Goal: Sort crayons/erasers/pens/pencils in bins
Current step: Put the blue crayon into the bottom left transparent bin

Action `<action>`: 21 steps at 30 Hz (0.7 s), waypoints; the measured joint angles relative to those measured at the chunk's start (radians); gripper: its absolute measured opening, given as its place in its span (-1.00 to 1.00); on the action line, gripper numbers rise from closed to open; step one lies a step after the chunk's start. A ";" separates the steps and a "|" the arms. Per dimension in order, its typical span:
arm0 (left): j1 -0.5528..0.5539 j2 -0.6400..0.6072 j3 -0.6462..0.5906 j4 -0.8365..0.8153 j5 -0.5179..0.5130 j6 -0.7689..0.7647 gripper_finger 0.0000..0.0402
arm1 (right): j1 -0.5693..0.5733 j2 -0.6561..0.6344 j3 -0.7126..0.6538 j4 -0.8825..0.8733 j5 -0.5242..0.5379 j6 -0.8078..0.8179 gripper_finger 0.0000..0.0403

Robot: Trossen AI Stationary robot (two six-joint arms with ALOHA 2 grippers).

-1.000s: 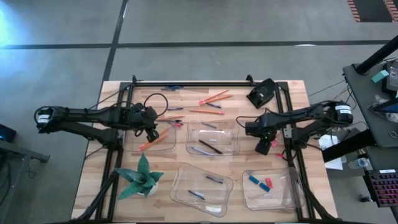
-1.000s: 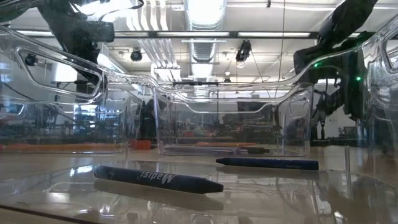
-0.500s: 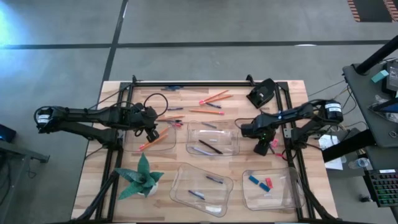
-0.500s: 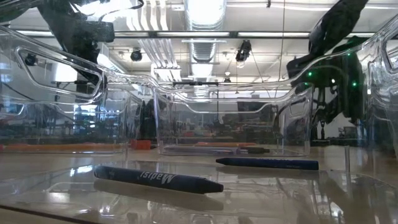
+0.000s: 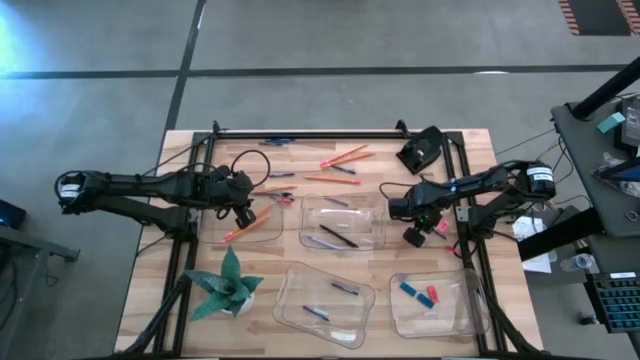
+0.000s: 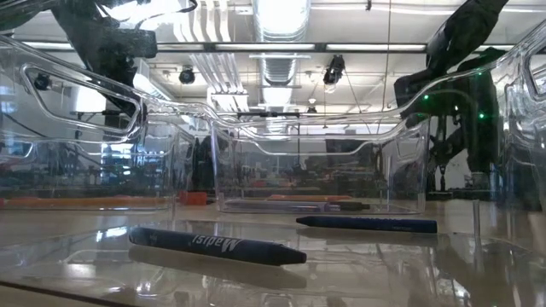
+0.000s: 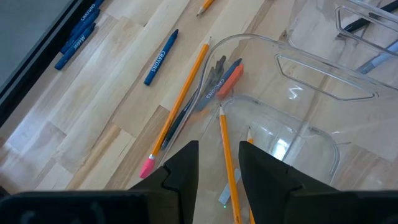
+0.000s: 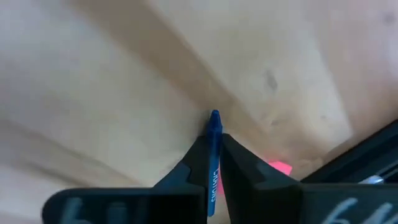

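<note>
Right wrist view: we see our right tool clamped on a blue crayon, its long axis along the fingers, tip pointing out toward the table. Since a second ago it has closed. Left tool, slightly parted and empty, hovers over pencils.

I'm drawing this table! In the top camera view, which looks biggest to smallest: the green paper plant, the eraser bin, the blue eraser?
1. Eraser bin: biggest.
2. Green paper plant: middle.
3. Blue eraser: smallest.
</note>
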 joint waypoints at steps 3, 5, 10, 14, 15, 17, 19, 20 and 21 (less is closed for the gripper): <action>0.000 0.000 0.000 0.000 0.000 0.000 -0.50 | -0.002 -0.051 0.003 0.025 0.039 0.035 -0.93; 0.000 0.000 0.000 0.000 0.000 0.000 -0.50 | -0.002 -0.094 0.008 0.016 0.066 0.058 -0.93; 0.000 0.000 0.000 0.000 0.000 0.000 -0.50 | -0.001 -0.209 0.032 0.017 0.145 0.113 -0.93; 0.000 0.000 0.000 0.000 0.000 0.000 -0.50 | -0.001 -0.284 0.056 0.028 0.316 0.157 -0.93; 0.000 0.000 0.000 0.000 0.000 0.000 -0.50 | -0.001 -0.300 0.060 0.043 0.363 0.158 -0.93; 0.000 0.000 0.000 0.000 0.000 0.000 -0.50 | 0.000 -0.328 0.065 0.106 0.452 0.144 -0.93; 0.000 0.000 0.000 0.000 0.000 -0.002 -0.50 | 0.001 -0.352 0.064 0.218 0.522 0.099 -0.93; 0.000 0.000 0.000 0.000 0.000 -0.002 -0.50 | 0.002 -0.359 0.063 0.274 0.538 0.070 -0.94; 0.000 0.000 0.000 0.000 0.000 -0.002 -0.50 | 0.002 -0.364 0.063 0.335 0.544 0.038 -0.94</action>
